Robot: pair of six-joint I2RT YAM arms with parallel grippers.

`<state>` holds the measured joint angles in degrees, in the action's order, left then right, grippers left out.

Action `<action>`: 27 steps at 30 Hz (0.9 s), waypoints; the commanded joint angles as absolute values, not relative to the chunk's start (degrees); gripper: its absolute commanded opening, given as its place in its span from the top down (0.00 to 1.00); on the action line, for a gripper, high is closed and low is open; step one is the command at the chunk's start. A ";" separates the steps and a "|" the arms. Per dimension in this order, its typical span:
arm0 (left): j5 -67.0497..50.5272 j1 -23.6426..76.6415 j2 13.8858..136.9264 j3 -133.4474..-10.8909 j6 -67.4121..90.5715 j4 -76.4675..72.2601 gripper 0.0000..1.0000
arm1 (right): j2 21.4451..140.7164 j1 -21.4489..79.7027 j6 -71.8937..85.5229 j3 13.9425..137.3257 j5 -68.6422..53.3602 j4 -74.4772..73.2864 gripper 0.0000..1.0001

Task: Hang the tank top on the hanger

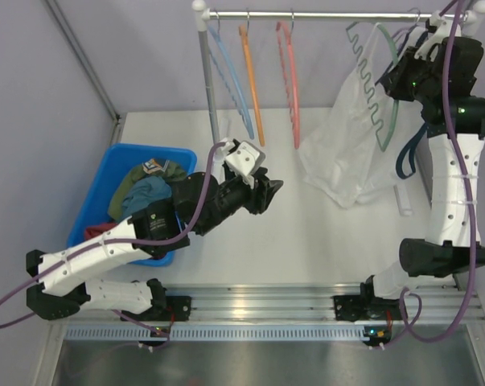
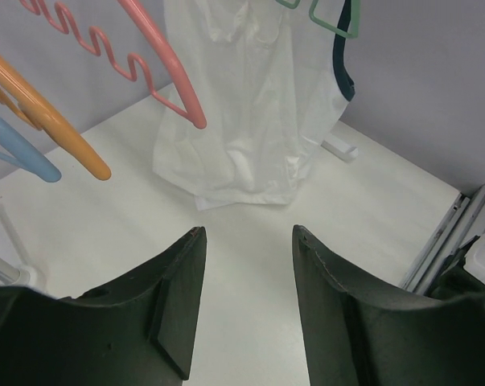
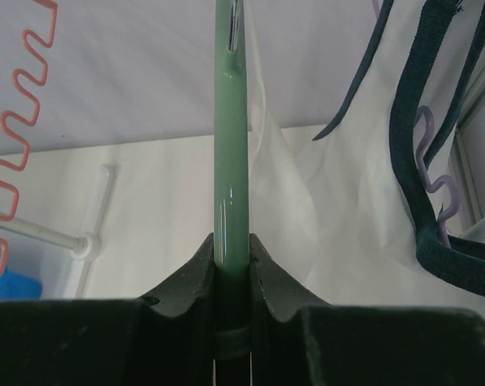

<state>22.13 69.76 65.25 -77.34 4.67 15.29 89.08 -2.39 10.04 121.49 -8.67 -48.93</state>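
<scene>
Right gripper [image 3: 232, 265]: jaws nearly closed, clamped on sage-green hanger [image 3: 230, 161] bar, far right under rail [image 1: 322, 14]. left gripper [image 2: 248, 233]: jaws roughly half open, empty, above worktop [image 1: 306, 233] centre-left. tank top [image 1: 343, 153]: white, thin, creased, hanging against hanger, hem hanging free above worktop; strap over hanger or not, cannot tell.

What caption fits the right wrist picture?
The right gripper, jaws shut on the green hanger, beside the white tank top.

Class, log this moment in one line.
left gripper: open, empty | right gripper: shut on hanger | tank top: hangs at hanger, hem free above table
</scene>
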 commanded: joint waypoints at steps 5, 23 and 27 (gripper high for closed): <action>23.38 69.87 63.55 -76.64 6.59 14.24 0.48 | 86.22 -3.08 9.41 121.64 -7.91 -44.03 0.93; 24.26 69.79 62.23 -75.59 7.56 14.41 0.49 | 80.25 -3.16 10.81 116.99 -8.70 -42.45 0.51; 24.17 69.79 62.31 -75.59 7.47 14.24 0.49 | 77.00 -3.08 11.25 114.53 -8.35 -42.54 0.39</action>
